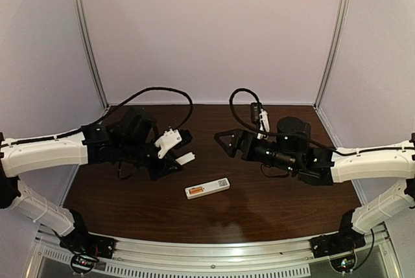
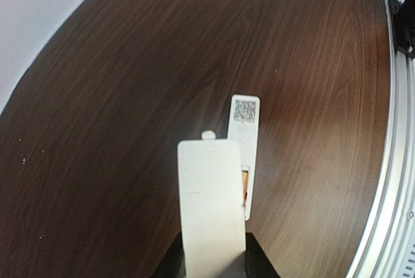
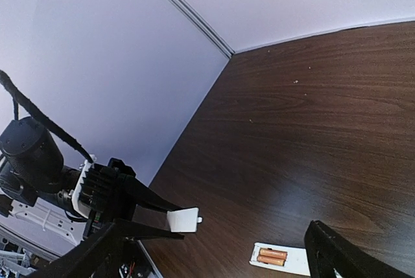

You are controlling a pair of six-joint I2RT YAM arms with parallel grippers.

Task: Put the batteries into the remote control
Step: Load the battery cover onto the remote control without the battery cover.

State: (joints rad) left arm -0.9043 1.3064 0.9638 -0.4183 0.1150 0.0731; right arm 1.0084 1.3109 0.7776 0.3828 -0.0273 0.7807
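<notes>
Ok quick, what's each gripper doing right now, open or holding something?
Left gripper: closed on the white cover plate.
Right gripper: open, holding nothing.

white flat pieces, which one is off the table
The small plain white cover plate, clamped by the left gripper; the longer white remote control lies flat, orange batteries showing.

White remote control (image 1: 207,188) with a speckled black square, orange batteries (image 3: 273,256), white cover plate (image 2: 211,200), dark wood-grain table (image 1: 272,207).

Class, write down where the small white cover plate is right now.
In the top view the cover plate is left of centre, clamped in the left gripper, just up and left of the remote control.
</notes>
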